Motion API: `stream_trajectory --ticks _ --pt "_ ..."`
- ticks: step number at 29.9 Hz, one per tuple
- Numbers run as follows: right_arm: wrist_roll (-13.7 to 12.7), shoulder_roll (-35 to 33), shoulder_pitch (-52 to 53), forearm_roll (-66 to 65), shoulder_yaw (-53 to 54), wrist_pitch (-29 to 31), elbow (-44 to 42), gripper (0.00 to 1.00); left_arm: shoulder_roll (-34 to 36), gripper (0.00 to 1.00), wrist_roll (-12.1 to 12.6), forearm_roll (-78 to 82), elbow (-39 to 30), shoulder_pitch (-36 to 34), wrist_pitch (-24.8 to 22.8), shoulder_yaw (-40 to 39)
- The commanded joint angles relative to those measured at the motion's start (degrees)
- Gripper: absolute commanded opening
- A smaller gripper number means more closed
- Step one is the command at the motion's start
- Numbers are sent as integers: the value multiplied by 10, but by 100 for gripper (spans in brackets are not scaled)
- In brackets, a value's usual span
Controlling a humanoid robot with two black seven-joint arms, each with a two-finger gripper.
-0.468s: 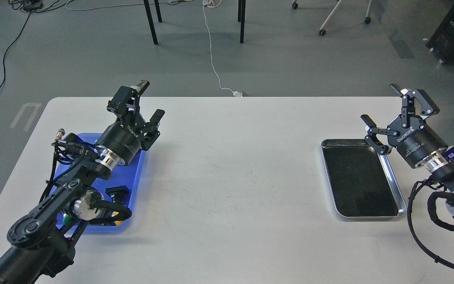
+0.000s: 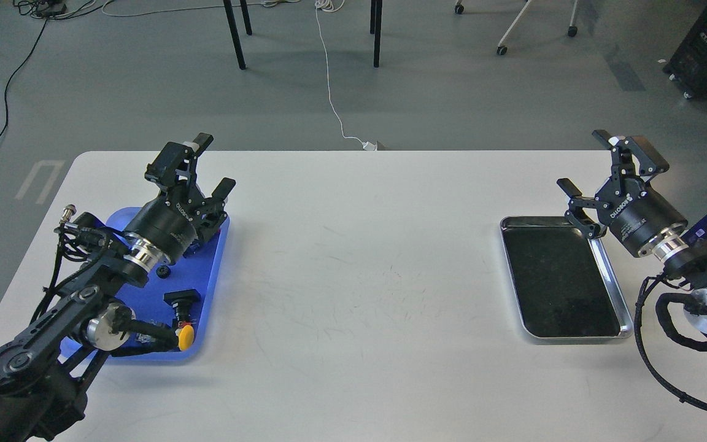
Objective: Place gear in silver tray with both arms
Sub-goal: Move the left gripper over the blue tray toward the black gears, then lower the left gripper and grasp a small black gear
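Note:
The silver tray [image 2: 559,276] lies empty on the right side of the white table. My right gripper [image 2: 583,161] is open and empty, hovering over the tray's far right corner. My left gripper [image 2: 214,164] is open and empty, held above the far end of the blue plastic tray [image 2: 209,270] on the left. In the blue tray I see a small dark round part [image 2: 162,271], a black block-shaped part [image 2: 180,299] and a yellow-capped piece [image 2: 186,336]. I cannot tell which of them is the gear. My left arm hides part of the blue tray.
The white table [image 2: 359,276] spreads between the two trays. Black cable loops [image 2: 660,319] hang off my right arm near the table's right edge. Beyond the far edge are grey floor, chair legs and a white cable [image 2: 335,110].

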Motion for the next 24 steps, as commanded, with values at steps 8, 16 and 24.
stream_trajectory --ticks 8,16,24 --pt "0 -6 -2 4 -16 -3 -2 99 187 98 -96 99 -17 -12 -78 23" --pt "0 -2 -1 4 -15 -4 -3 99 306 98 -96 480 -41 -23 -110 55" --pt "0 -3 -2 4 -12 -6 -3 99 342 98 -96 752 5 -62 -53 143"
